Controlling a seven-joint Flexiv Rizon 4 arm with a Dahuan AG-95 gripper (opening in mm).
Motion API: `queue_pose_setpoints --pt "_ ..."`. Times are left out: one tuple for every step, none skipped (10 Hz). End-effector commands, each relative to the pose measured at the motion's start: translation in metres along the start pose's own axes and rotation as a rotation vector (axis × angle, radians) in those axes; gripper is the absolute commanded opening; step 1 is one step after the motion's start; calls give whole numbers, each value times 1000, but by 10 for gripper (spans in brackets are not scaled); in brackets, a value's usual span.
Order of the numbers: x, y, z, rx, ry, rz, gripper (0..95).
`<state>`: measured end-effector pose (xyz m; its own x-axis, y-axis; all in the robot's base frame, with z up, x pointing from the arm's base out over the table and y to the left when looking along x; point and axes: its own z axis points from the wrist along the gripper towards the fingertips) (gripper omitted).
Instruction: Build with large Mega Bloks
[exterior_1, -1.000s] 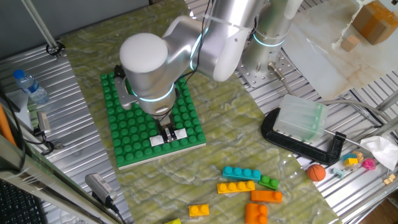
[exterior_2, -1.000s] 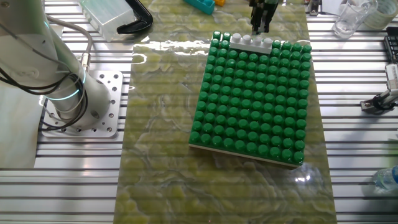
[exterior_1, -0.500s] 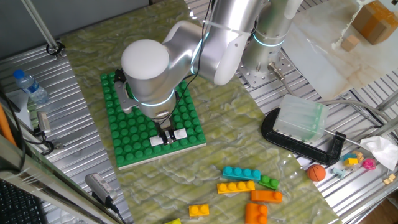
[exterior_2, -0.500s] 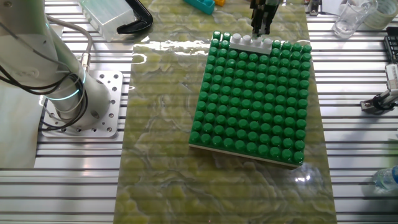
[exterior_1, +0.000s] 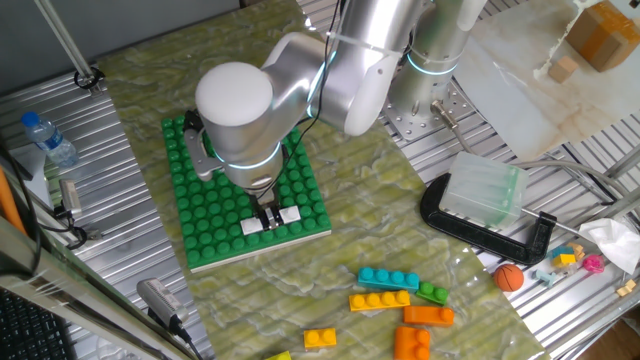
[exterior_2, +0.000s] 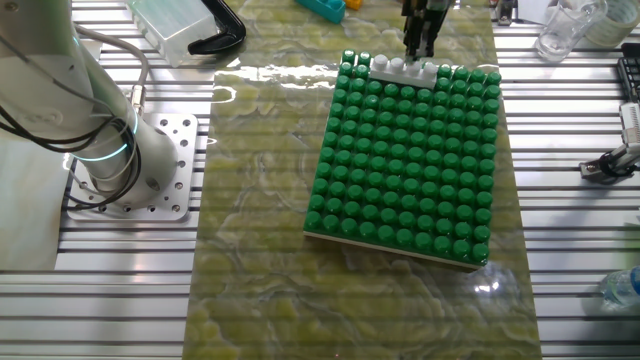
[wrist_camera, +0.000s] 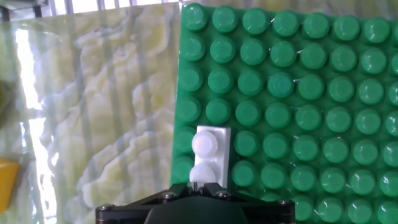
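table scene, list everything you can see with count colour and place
flat green studded baseplate: 1, green, on the mat
white studded brick: 1, white, on the baseplate's second row from the edge
loose plastic bricks: at least 6; cyan, yellow, green, orange; on the mat beside the baseplate
small orange ball: 1, orange, by the clamp
black clamp: 1, black, holding a clear box
clear plastic box: 1, translucent
plastic water bottle: 1, clear, blue cap, table edge
gripper: 1, at the white brick, fingers mostly hidden
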<state>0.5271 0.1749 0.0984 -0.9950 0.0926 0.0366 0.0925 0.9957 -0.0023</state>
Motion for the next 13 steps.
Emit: queue_pose_setpoints --pt "-1 -1 6 1 1 -4 0" --pt "-2 -2 6 1 3 -5 0" --pt "-1 -2 6 0 3 -6 0" --pt "-1 -4 4 0 6 -13 0" --pt "0 -6 3 0 10 -17 0" --pt "0 -8 2 0 12 -20 0" --pt "-1 -10 5 -1 14 -20 0" --pt "-2 -11 7 -1 13 -19 0" --pt "-3 -11 11 -3 13 -17 0" --pt "-4 -12 13 -1 14 -18 0" --pt "-5 -13 16 1 14 -19 0" --pt "-6 -14 20 1 13 -19 0" --pt "-7 -14 24 -3 13 -18 0"
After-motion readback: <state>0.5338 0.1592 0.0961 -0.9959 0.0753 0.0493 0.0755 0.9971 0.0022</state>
